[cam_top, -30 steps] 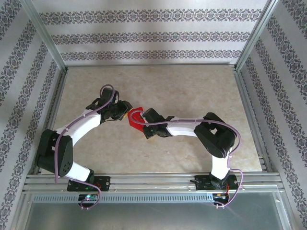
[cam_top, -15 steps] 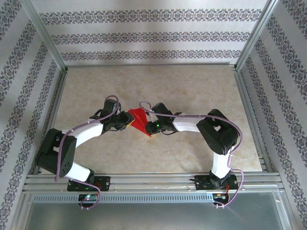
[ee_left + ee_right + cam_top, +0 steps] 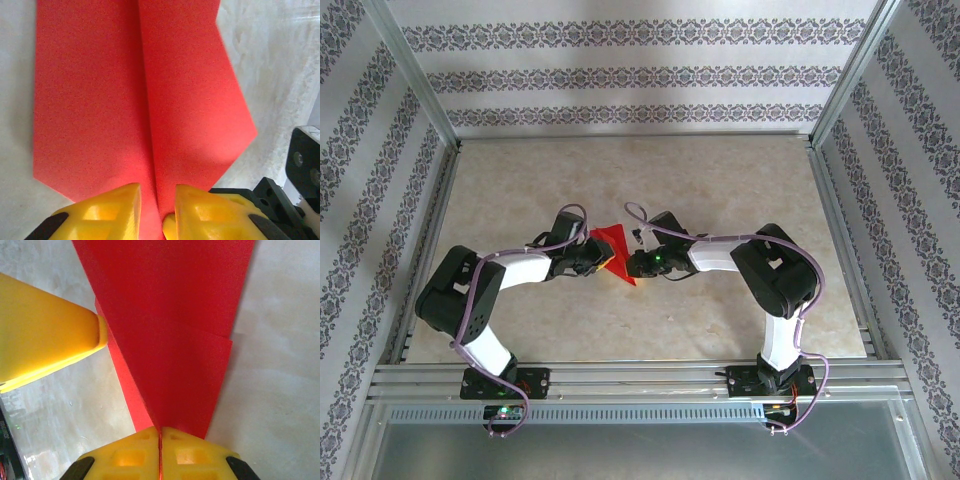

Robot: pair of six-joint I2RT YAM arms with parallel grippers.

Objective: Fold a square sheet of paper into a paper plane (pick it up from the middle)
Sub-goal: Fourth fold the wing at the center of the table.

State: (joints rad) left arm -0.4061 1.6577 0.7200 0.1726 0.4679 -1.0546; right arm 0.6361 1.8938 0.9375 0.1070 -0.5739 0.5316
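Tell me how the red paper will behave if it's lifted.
Probably floppy: the paper is thin, so unheld edges may droop. Its crease likely stiffens it lengthwise. It seems very light; the right gripper, shut on one edge, should carry it.

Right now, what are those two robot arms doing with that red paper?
They're working on folding the red paper into a plane. It's already creased into a pointed shape and sits over the middle of the table. The right gripper is pinched shut on one end of it. The left gripper has its fingers on either side of the centre crease, with a small gap between them, so I can't tell if it's squeezing.
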